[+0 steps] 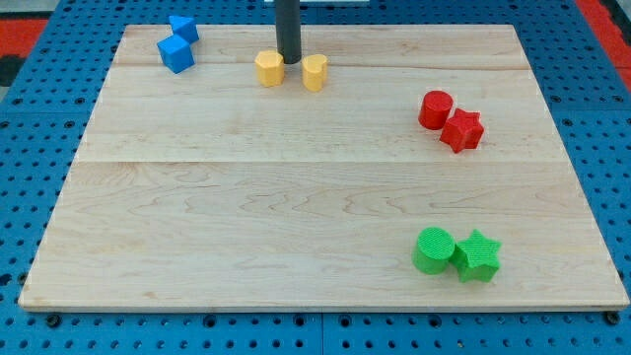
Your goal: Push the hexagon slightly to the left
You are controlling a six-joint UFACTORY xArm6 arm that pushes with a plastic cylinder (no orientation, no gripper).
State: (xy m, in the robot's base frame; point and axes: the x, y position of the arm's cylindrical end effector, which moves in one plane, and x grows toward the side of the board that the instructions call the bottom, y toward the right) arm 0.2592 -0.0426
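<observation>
In the camera view, my tip (pixel 288 61) stood near the top edge of the pale wooden board (pixel 246 197), touching the right side of the yellow hexagon block (pixel 269 69), between it and the yellow heart-shaped block (pixel 315 72). No pincer was fitted, only the dark rod (pixel 287 25). No containers appeared.

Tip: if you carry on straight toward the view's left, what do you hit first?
My tip sits between the two yellow blocks, against the yellow hexagon on its left; that comes first. Beyond it lie the blue blocks, though slightly higher in view, so probably missed.
</observation>
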